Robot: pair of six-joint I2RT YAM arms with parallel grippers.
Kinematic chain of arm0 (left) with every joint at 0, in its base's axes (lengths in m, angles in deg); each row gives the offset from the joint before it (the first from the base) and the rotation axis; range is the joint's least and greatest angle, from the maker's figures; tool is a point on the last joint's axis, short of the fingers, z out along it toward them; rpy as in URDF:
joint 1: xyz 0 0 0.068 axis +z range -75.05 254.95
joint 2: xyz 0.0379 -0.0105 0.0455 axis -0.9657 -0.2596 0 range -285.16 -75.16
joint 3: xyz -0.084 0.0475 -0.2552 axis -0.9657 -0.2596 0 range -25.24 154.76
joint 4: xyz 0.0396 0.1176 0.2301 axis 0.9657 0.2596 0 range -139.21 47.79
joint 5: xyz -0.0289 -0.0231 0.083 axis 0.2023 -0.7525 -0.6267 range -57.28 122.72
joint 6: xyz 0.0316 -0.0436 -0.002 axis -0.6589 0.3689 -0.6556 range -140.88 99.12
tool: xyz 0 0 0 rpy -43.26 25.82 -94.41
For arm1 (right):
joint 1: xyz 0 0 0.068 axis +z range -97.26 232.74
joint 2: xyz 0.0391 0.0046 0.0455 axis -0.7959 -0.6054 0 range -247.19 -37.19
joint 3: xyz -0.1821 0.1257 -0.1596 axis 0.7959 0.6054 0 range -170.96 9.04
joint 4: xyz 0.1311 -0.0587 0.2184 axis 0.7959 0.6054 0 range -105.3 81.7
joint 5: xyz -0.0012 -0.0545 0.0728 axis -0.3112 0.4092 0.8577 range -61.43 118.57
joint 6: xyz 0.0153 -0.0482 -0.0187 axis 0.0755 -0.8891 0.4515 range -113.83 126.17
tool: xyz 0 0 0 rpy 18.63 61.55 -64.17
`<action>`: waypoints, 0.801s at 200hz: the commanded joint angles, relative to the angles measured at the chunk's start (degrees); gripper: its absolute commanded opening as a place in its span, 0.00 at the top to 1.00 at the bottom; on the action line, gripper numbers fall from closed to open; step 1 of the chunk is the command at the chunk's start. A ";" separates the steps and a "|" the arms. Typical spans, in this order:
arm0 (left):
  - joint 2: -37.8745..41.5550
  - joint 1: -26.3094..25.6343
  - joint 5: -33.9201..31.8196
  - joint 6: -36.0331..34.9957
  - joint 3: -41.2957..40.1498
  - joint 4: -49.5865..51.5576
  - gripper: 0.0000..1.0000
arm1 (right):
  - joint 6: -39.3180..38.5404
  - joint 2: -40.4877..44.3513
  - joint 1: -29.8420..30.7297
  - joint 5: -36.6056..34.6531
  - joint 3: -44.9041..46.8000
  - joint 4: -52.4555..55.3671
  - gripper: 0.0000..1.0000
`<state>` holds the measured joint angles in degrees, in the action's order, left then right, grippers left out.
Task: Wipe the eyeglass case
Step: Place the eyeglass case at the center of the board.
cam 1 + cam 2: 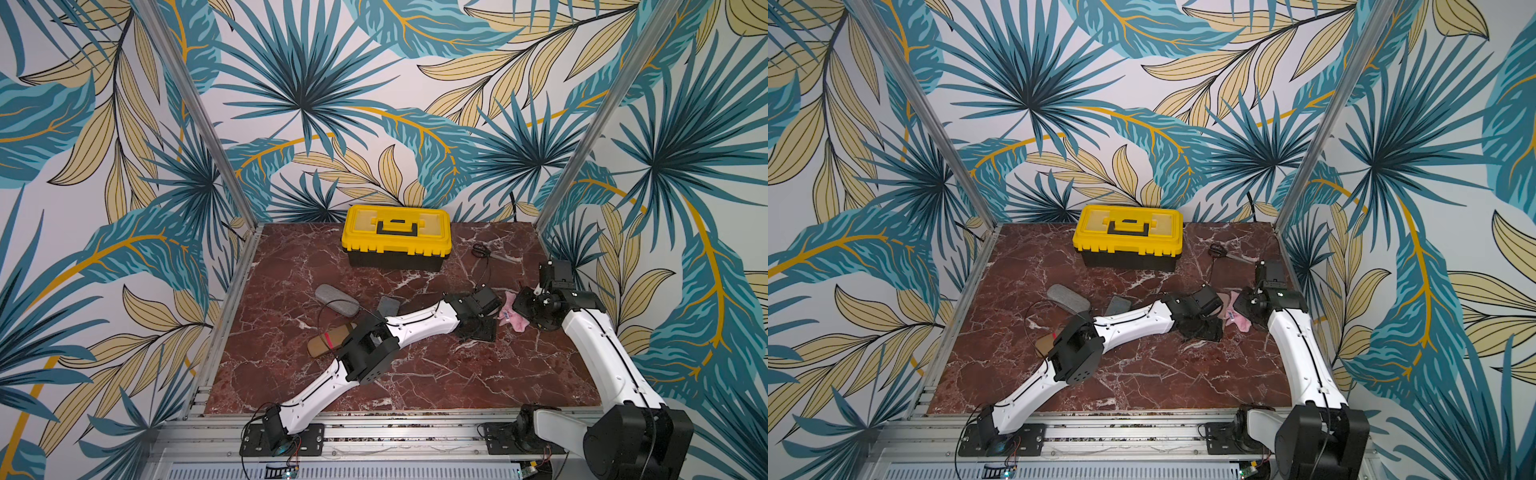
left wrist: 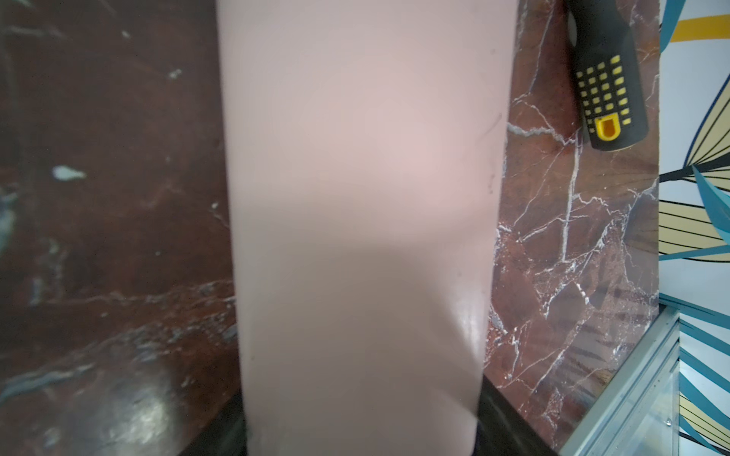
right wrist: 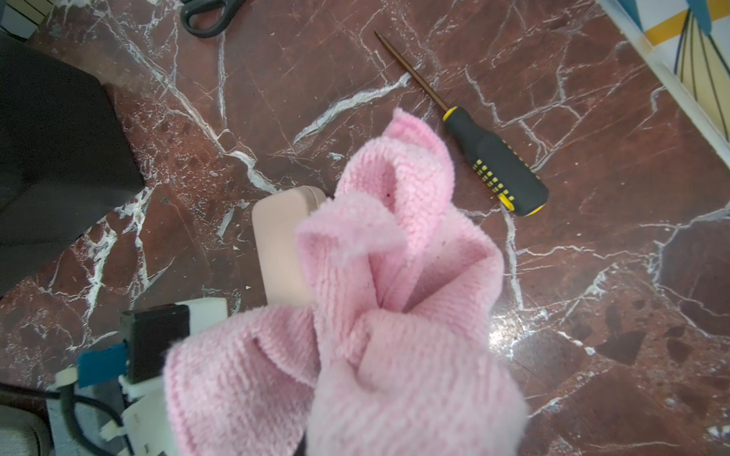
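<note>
On a red marble desk [image 1: 436, 374] hemmed by palm-leaf wallpaper [image 1: 299, 104], the eyeglass case [image 2: 355, 197] is clamped in the left pincer [image 2: 361, 438], beside a pink cloth [image 3: 375, 316] clenched by the right pincer [image 1: 521, 311].

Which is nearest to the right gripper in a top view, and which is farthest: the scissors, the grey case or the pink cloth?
1. pink cloth: held in the right gripper itself.
2. scissors: behind the gripper, toward the back wall.
3. grey case: far across, on the left side.
</note>
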<state>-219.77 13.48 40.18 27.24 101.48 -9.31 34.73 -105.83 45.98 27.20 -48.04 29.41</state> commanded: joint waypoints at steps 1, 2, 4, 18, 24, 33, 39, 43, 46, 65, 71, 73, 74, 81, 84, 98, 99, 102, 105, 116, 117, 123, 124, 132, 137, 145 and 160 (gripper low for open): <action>-2.99 -0.48 -0.43 0.23 -0.06 4.83 0.55 | 0.96 -0.37 -0.27 2.24 1.18 -1.55 1.00; -3.02 -0.44 -0.43 0.18 -0.06 4.84 0.53 | 1.01 -0.40 -0.27 2.29 1.14 -1.55 1.00; -2.99 -0.46 -0.50 0.10 -0.06 4.86 0.51 | 1.05 -0.48 -0.24 2.32 1.17 -1.62 1.00; -2.41 -0.45 -1.24 -0.62 -0.07 4.85 0.37 | 1.14 -0.70 -0.27 2.96 1.18 -2.06 1.00; -2.07 -0.45 -1.64 -0.95 -0.13 4.76 0.34 | 1.15 -0.86 -0.26 3.03 1.12 -2.09 1.00; -1.58 -0.46 -2.07 -1.58 -0.20 4.62 0.30 | 1.15 -0.97 -0.21 3.08 0.94 -2.02 1.00; -1.25 -0.45 -2.30 -1.98 -0.15 4.46 0.28 | 0.99 -0.98 -0.24 3.12 0.81 -1.99 1.00; -1.01 -0.42 -2.55 -2.26 -0.15 4.42 0.25 | 0.99 -0.97 -0.27 3.24 0.76 -1.99 1.00; -0.83 -0.40 -2.77 -2.51 -0.13 4.36 0.23 | 1.02 -0.97 -0.27 3.35 0.74 -1.86 1.00; 1.15 -0.47 -3.73 -3.76 -1.51 3.00 0.11 | 0.95 -0.62 -0.27 3.48 0.59 -1.60 1.00; 1.97 -0.43 -4.05 -4.22 -2.21 2.50 0.10 | 0.97 -0.53 -0.26 3.53 0.74 -1.57 1.00; 2.25 -0.47 -4.33 -4.43 -2.47 2.36 0.09 | 1.04 -0.53 -0.26 3.51 0.74 -1.60 1.00; 2.42 -0.44 -4.36 -4.47 -2.63 2.28 0.09 | 1.01 -0.53 -0.27 3.54 0.70 -1.53 1.00; 3.69 -0.42 -4.86 -4.93 -3.78 1.63 0.08 | 0.98 -0.44 -0.20 3.51 0.66 -1.34 1.00; 4.34 -0.47 -5.06 -5.15 -4.42 1.23 0.08 | 0.96 -0.43 -0.21 3.48 0.62 -1.25 1.00; 8.30 -0.49 -6.20 -6.47 -7.92 -0.95 0.04 | 0.97 -0.14 -0.27 3.54 0.50 -0.77 1.00; 9.00 -0.49 -6.35 -6.64 -8.34 -1.13 0.04 | 0.97 -0.11 -0.27 3.51 0.49 -0.72 1.00; 10.21 -0.53 -6.79 -7.04 -9.38 -1.61 0.04 | 0.98 -0.09 -0.26 3.68 0.42 -0.64 1.00; 11.54 -0.59 -7.18 -7.49 -10.26 -2.14 0.03 | 0.91 -0.01 -0.24 3.65 0.39 -0.46 1.00; 16.59 -0.84 -9.84 -9.34 -15.03 -3.81 0.01 | 0.93 0.00 -0.26 4.41 0.15 0.13 1.00; 17.10 -0.84 -10.10 -9.48 -15.50 -3.97 0.00 | 0.91 0.00 -0.26 4.47 0.09 0.17 1.00; 20.12 -0.91 -13.10 -10.64 -18.48 -4.56 0.00 | 0.89 -0.06 -0.26 5.31 -0.19 0.64 1.00; 20.67 -0.92 -13.53 -10.84 -19.12 -4.61 0.00 | 0.89 -0.08 -0.26 5.45 -0.25 0.69 1.00; 24.93 -0.93 -17.14 -12.06 -23.33 -5.19 0.00 | 0.74 -0.41 -0.21 7.57 -0.52 1.18 1.00; 27.55 -0.87 -19.43 -12.72 -26.08 -5.26 0.00 | 0.50 -0.77 -0.22 9.26 -0.66 1.28 1.00; 31.51 -0.84 -23.72 -13.80 -30.54 -5.27 0.00 | -0.05 -1.69 0.52 12.22 -0.84 1.28 1.00; 38.34 -0.52 -32.27 -15.34 -38.45 -5.13 0.00 | -0.19 -4.55 4.60 14.41 -1.92 2.46 1.00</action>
<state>-191.86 12.76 23.55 16.66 72.43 -12.83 35.23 -107.21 46.65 35.29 -48.39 29.32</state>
